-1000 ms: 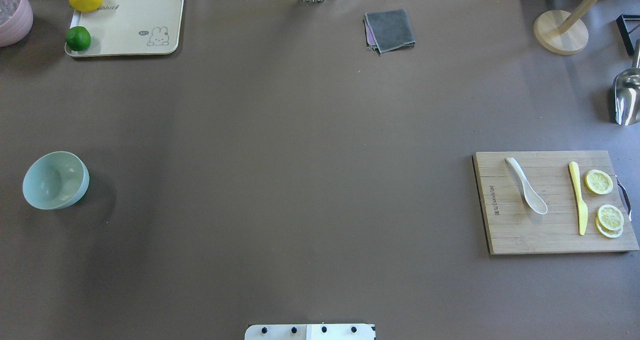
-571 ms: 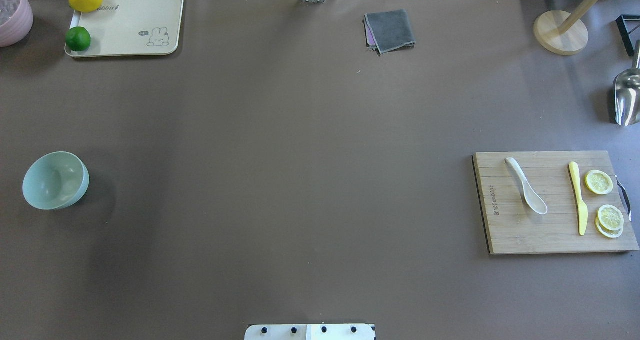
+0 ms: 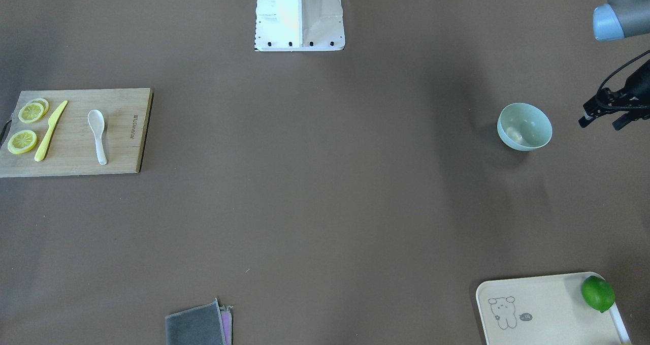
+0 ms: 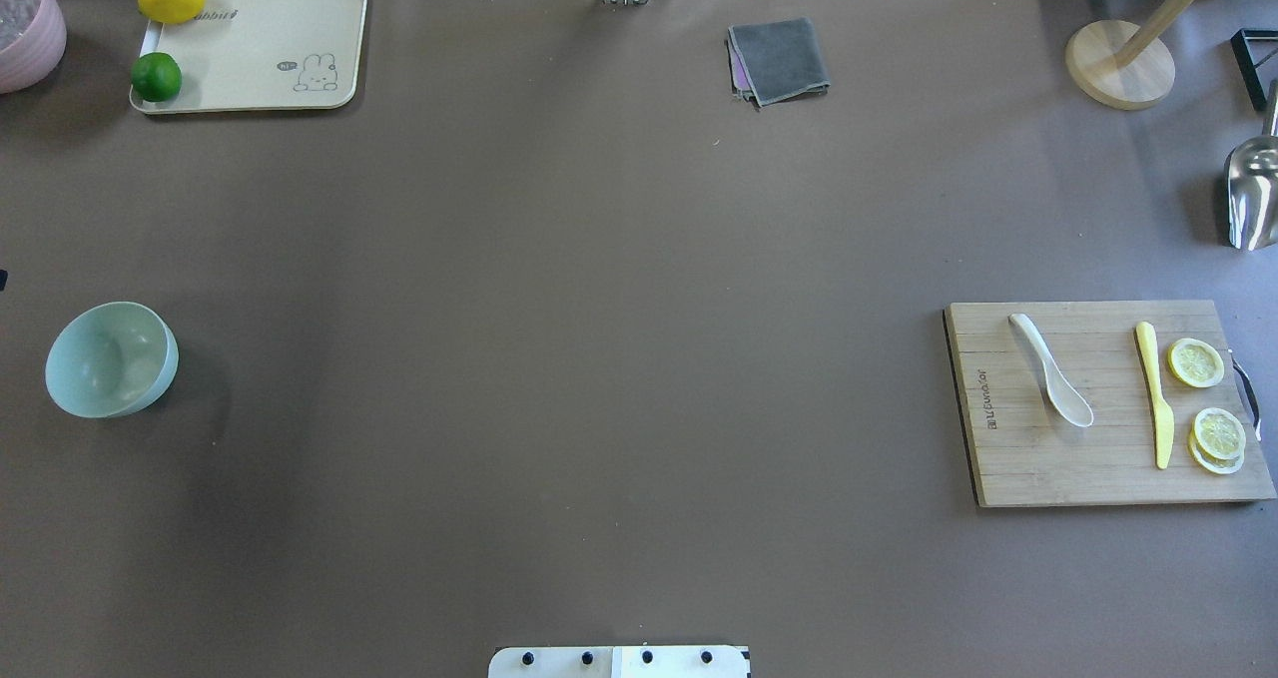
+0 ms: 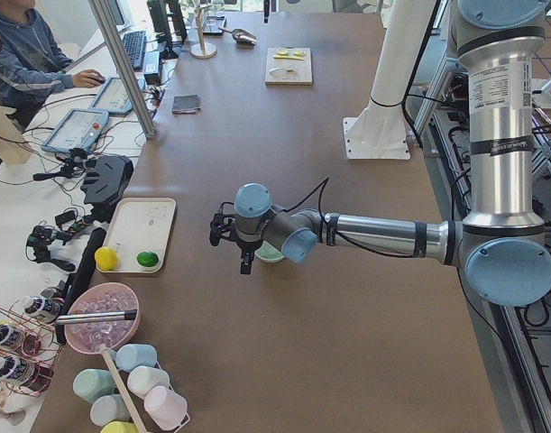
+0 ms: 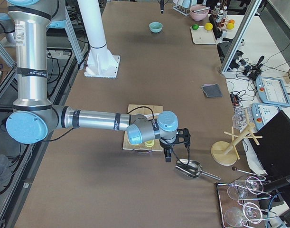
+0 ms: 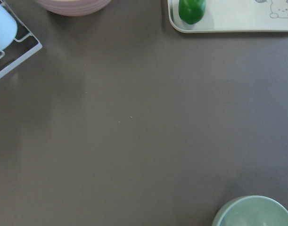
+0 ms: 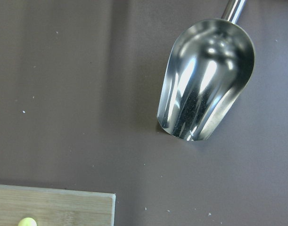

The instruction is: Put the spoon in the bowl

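The white spoon (image 4: 1051,383) lies on the bamboo cutting board (image 4: 1018,458) at the right, scoop toward me; it also shows in the front view (image 3: 97,131). The mint-green bowl (image 4: 110,358) stands empty at the far left, seen too in the front view (image 3: 524,126) and at the bottom of the left wrist view (image 7: 254,212). My left gripper (image 3: 602,123) hovers just outside the bowl with its fingers apart and empty. My right gripper (image 6: 175,142) hangs beyond the board's far end, over the table near a steel scoop; it is open and empty.
A yellow knife (image 4: 1155,393) and lemon slices (image 4: 1218,433) share the board. A steel scoop (image 4: 1253,194) and a wooden stand (image 4: 1118,64) are at back right. A grey cloth (image 4: 779,59), a tray (image 4: 260,49) with a lime and a lemon, and a pink bowl (image 4: 25,24) line the back.
A dark sliver of my left gripper has come into the overhead view at the left edge, beyond the bowl. Spoon and bowl have not moved.
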`<state>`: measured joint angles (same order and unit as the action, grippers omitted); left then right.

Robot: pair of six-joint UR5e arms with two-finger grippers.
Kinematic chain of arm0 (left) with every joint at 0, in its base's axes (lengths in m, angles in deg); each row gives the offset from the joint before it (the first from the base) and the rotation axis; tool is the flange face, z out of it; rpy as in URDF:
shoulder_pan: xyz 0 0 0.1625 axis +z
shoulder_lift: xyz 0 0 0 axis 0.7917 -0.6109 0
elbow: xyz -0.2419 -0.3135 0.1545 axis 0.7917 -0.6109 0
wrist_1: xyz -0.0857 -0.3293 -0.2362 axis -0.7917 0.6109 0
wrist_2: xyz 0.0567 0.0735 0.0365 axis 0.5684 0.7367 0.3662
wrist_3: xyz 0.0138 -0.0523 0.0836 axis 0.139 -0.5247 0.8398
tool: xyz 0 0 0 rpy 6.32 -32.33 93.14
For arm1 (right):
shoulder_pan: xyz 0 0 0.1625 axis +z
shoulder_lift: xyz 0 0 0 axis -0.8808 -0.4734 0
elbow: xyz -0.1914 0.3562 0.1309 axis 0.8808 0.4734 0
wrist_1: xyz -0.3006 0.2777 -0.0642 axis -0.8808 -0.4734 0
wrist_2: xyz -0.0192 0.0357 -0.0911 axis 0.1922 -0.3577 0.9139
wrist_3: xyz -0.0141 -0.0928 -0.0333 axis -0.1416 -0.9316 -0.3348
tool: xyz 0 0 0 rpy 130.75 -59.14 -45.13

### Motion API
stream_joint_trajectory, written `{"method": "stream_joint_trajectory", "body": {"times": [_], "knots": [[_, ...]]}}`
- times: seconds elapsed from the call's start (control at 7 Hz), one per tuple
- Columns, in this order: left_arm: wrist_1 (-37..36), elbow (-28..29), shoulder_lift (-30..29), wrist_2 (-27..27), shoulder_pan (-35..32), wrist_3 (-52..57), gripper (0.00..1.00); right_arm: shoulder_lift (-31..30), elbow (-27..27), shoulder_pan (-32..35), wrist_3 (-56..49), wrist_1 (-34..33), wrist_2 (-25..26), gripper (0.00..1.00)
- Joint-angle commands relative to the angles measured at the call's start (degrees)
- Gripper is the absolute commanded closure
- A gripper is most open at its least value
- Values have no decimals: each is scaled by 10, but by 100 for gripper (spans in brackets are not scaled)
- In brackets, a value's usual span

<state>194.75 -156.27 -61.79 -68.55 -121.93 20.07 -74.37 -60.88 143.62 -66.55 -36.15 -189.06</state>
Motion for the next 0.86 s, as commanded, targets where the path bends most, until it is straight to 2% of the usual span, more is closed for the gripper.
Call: {"method": "stream_joint_trajectory", "body": {"times": [0.0,0.29,0.71], "knots": [[8,2,8,2,35,0,15,3,1,-18,2,0,1,0],[57,39,3,2,49,-3,16,8,2,-27,3,0,1,0],[73,48,-2,1,74,-2,18,8,3,-34,3,-1,2,0]]}}
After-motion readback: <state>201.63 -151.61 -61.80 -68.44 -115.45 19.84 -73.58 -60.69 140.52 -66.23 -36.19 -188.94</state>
